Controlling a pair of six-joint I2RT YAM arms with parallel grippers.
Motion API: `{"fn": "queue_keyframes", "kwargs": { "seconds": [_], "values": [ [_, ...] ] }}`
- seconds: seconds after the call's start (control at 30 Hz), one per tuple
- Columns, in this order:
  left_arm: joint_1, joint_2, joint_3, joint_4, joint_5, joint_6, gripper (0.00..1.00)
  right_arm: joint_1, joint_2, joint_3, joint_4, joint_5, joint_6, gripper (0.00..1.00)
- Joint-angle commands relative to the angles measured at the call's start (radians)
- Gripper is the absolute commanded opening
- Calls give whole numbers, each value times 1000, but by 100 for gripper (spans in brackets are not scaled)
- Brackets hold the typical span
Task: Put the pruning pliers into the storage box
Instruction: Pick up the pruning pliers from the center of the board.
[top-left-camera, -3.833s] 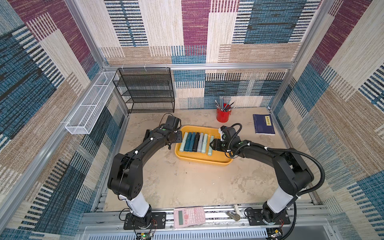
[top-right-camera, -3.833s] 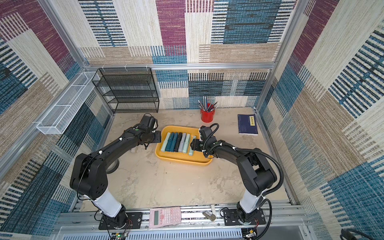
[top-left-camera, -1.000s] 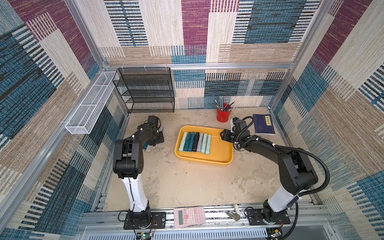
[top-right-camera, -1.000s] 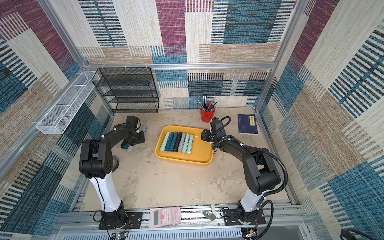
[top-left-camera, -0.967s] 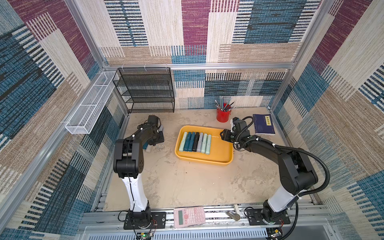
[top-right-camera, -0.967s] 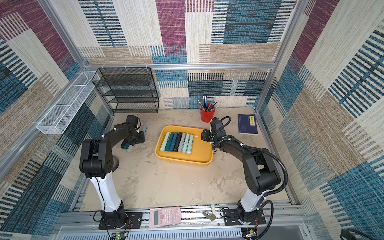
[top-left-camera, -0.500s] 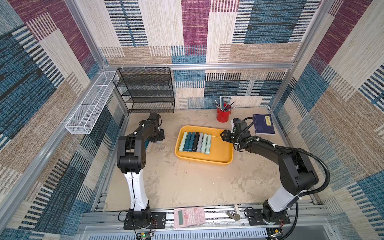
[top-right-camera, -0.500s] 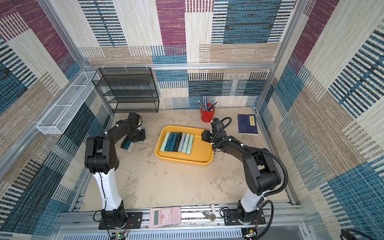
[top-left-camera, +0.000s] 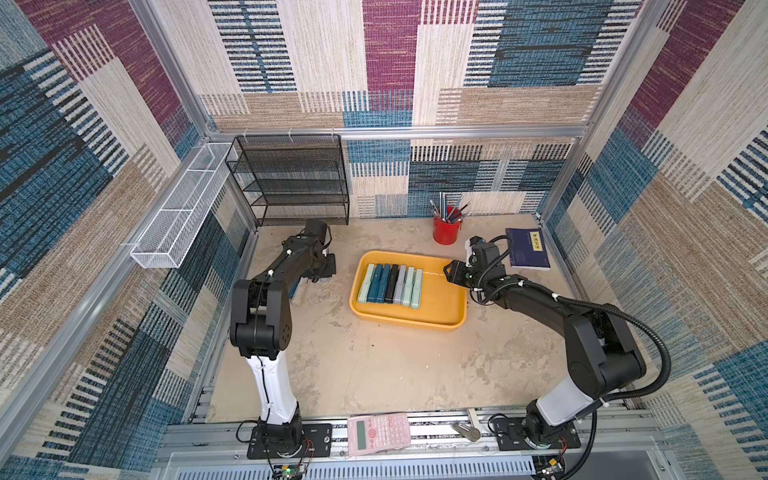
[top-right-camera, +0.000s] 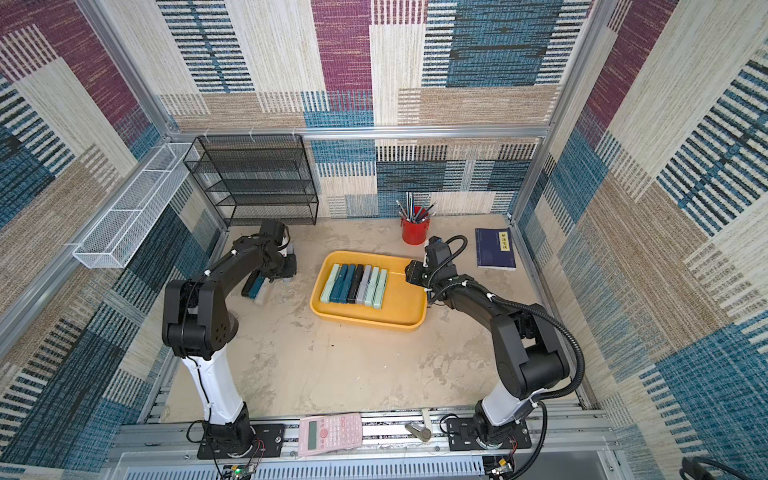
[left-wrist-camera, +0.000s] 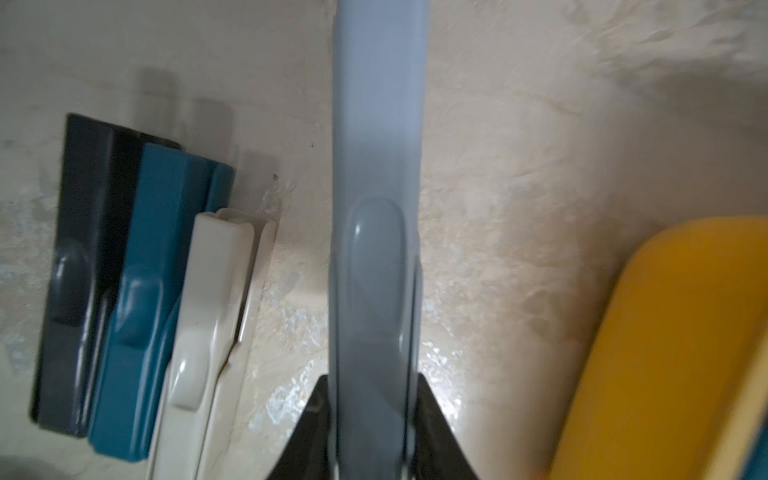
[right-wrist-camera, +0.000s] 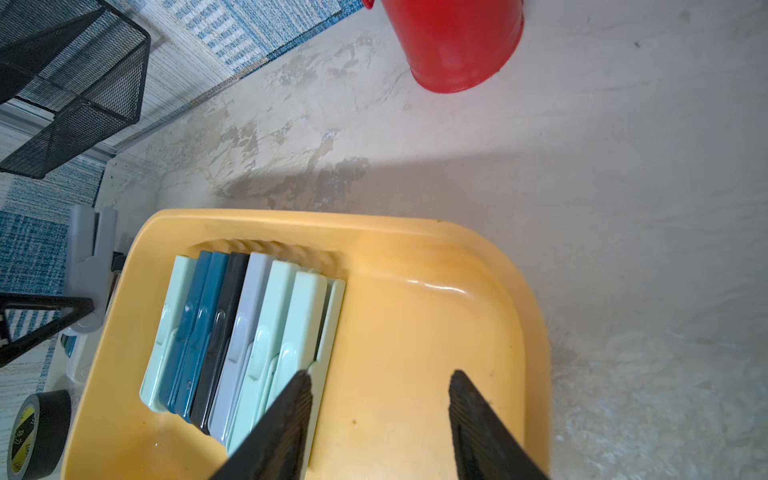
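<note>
The yellow storage box (top-left-camera: 441, 300) sits mid-table with several pruning pliers (top-left-camera: 390, 284) lined up at its left end. My left gripper (left-wrist-camera: 374, 399) is shut on a light grey plier (left-wrist-camera: 376, 208), left of the box. Beside it a black (left-wrist-camera: 79, 249), a teal (left-wrist-camera: 153, 270) and a whitish plier (left-wrist-camera: 208, 299) lie together on the table. In both top views the left gripper (top-left-camera: 320, 270) (top-right-camera: 283, 270) hides the grey plier. My right gripper (right-wrist-camera: 380, 386) hangs open and empty over the bare floor of the box (right-wrist-camera: 415, 332), near its right end (top-left-camera: 451, 272).
A red pencil cup (top-left-camera: 446, 230) and a dark blue book (top-left-camera: 528, 248) stand behind the box. A black mesh rack (top-left-camera: 295, 178) fills the back left and a white wire basket (top-left-camera: 178, 208) hangs on the left wall. A pink calculator (top-left-camera: 377, 432) lies on the front rail.
My left gripper has shut on the grey plier beside the pile and is now lower and further left. The right arm has stayed at the box's right end.
</note>
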Motion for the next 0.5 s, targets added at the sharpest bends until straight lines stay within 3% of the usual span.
{"fn": "queue_keyframes", "kwargs": {
  "seconds": [0.0,0.3,0.47],
  "values": [
    [-25,-69,-18,-14,-1,26,6,-2,-22,-9,26,23,5,55],
    [-162,-251,-71,-24,79,-9,6,-10,-69,-36,27,49,10,55],
    [-301,-271,-62,-19,92,-74,5,-23,-97,-49,31,61,9,55]
  ]
}}
